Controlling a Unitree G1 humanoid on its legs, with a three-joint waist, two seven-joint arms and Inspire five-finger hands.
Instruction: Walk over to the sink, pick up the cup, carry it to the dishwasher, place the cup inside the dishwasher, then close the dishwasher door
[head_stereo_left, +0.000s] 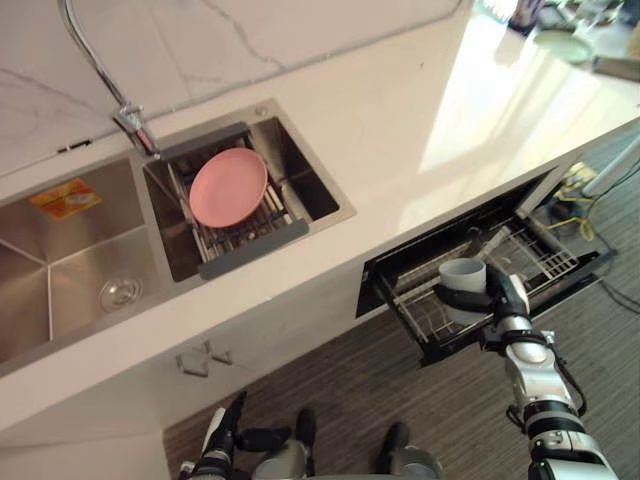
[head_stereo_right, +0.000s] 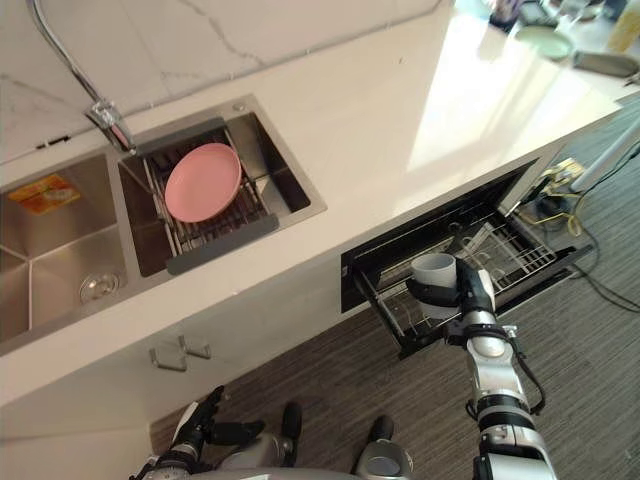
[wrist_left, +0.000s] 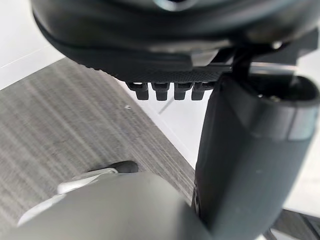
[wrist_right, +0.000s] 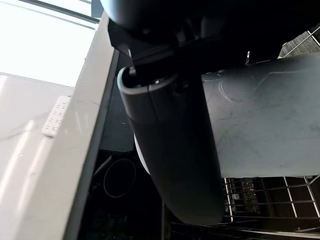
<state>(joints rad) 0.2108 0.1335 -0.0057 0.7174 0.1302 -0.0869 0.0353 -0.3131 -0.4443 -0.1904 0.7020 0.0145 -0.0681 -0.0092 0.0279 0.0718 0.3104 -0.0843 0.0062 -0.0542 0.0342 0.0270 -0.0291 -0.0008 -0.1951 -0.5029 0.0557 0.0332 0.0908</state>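
Right hand (head_stereo_left: 500, 300), lower right of frame, has fingers wrapped round the cup (head_stereo_left: 462, 272), upright at the pulled-out dishwasher rack (head_stereo_left: 545, 262), rack contact unclear; left hand (head_stereo_left: 222, 432) bottom left, fingers loose, nothing held.

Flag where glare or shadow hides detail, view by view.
Left eye view: window glare bleaches the white marble countertop at its far right; the cavity of the open dishwasher is black behind its wire rack. Right wrist view: the right hand is a dark mass against the pale grey cup in its fingers. Left wrist view: the left hand is shaded.
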